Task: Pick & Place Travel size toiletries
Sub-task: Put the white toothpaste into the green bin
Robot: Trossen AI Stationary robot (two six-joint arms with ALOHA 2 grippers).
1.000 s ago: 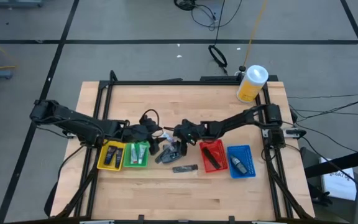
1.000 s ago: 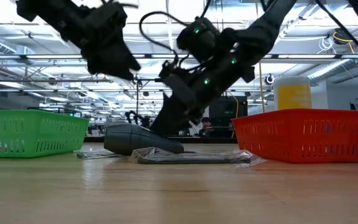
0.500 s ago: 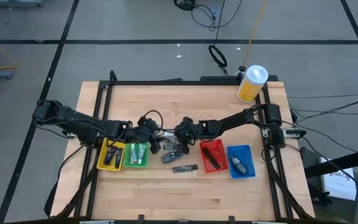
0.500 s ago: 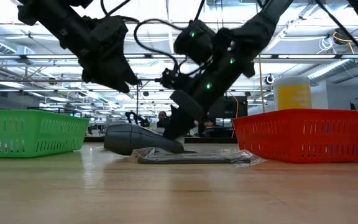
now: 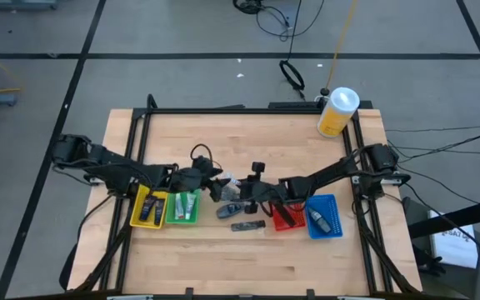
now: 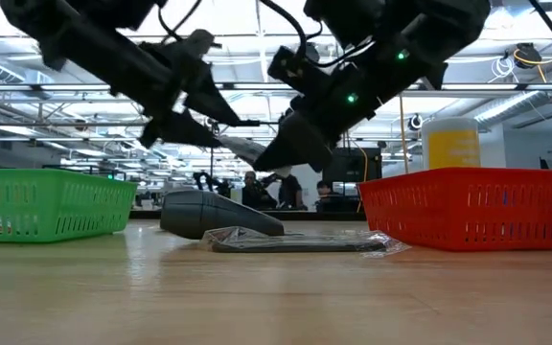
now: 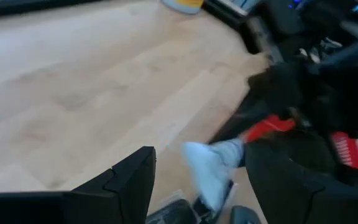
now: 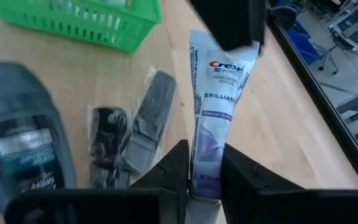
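The right gripper [image 8: 205, 180] pinches the toothpaste tube [image 8: 211, 112] by one end; its length runs toward the spread left gripper [image 5: 209, 187] (tilted off level).

since a second ago the right gripper [image 5: 242, 188] has risen off the wooden table [image 5: 248, 142], lifting a small white toothpaste tube [image 8: 207, 118] clamped at its cap end between its fingers [image 8: 241, 174]. its arm has swung nearer the red plastic bin [image 5: 287, 213], the forearm now lying across it. the left gripper [image 5: 217, 188] has moved only slightly near the centre and now meets the tube's far end in mid-air.
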